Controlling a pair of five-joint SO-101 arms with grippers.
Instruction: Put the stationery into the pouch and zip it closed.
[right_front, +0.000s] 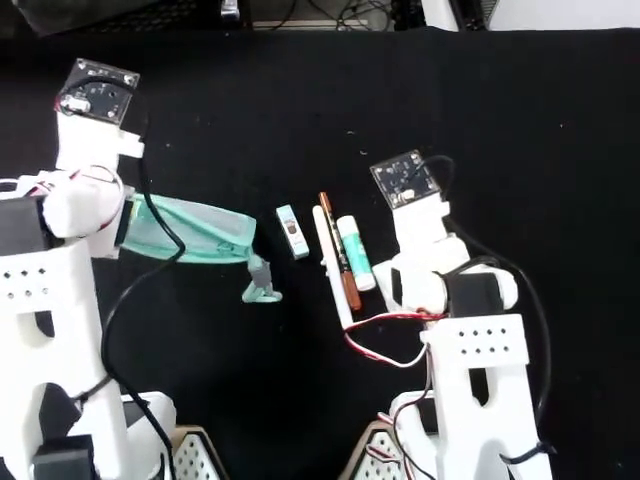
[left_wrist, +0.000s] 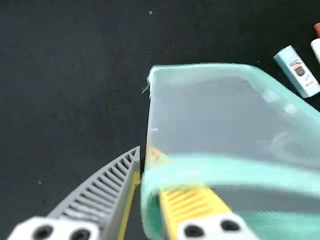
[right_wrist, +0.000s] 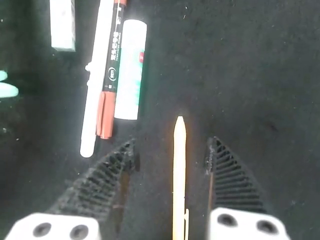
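Note:
A mint-green mesh pouch (right_front: 195, 233) lies at the left of the black table. My left gripper (left_wrist: 145, 152) is shut on the rim of the pouch (left_wrist: 225, 125), with the yellow finger (left_wrist: 190, 205) inside and the grey finger (left_wrist: 107, 192) outside. Right of the pouch lie a small eraser (right_front: 292, 231), a white pen (right_front: 331, 268), a brown marker (right_front: 341, 255) and a glue stick (right_front: 356, 252). My right gripper (right_wrist: 171, 147) is open, low over the table. A slim yellow pen (right_wrist: 179, 165) lies between its dark fingers (right_wrist: 225, 172), untouched.
A small grey and mint piece (right_front: 262, 283) lies just below the pouch's right end. Red and white cables (right_front: 385, 330) loop beside the right arm (right_front: 425, 240). Black cloth (right_front: 300, 100) covers the table out to its far edge.

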